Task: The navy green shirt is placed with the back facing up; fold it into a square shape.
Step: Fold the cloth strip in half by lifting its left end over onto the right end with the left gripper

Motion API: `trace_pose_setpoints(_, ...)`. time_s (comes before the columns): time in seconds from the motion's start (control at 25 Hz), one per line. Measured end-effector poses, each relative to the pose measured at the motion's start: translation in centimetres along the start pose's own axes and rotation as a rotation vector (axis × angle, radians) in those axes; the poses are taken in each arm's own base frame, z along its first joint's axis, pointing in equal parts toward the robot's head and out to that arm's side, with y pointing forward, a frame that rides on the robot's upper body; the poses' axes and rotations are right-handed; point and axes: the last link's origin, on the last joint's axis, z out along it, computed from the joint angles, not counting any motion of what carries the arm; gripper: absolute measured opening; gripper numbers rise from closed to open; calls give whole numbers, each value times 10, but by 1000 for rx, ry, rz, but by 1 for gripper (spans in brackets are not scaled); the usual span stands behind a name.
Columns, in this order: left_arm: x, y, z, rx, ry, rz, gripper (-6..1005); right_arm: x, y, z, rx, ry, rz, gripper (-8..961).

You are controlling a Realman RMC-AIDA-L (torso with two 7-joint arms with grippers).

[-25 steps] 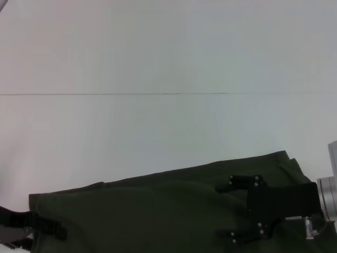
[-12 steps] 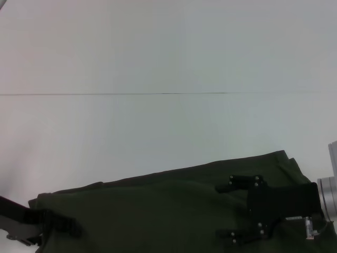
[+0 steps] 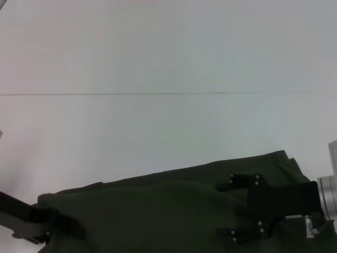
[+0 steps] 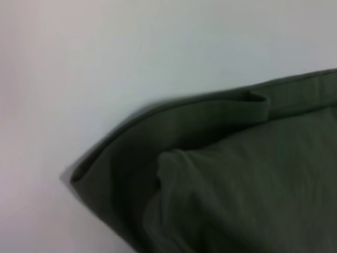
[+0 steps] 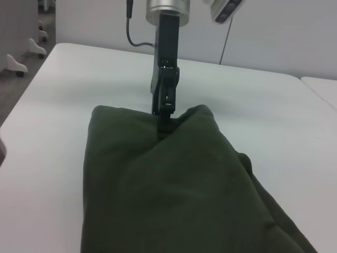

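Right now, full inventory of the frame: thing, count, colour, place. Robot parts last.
navy green shirt: one, dark olive green, partly folded into layers, lying on the near part of the table and running from the left gripper to the right gripper.
table: one, white, fills the head view; a thin dark seam crosses it side to side, beyond the shirt.
left gripper: one, black, at the shirt's left end, shut on the cloth edge; the right wrist view shows it pinching that end.
right gripper: one, black on a silver wrist, over the shirt's right end, fingers spread open above the cloth.
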Motion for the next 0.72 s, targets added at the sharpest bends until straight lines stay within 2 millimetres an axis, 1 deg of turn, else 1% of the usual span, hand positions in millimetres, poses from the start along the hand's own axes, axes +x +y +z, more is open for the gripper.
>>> trace_pose_setpoints(0.16, 2, 3, 0, -6, 4, 5, 814, 0, -1, -1, 5, -3, 1, 925)
trace_pose_setpoints(0.28, 4, 6, 1, -1, -2, 19, 615, 0, -1, -2, 5, -3, 2, 925)
trace_pose_setpoints(0.52, 4, 5, 3, 21, -13, 22, 374, 0, -1, -1, 6, -3, 1, 924)
trace_pose_setpoints(0.72, 3, 4, 2, 24, -15, 19, 257, -1, -1, -1, 4, -4, 1, 924)
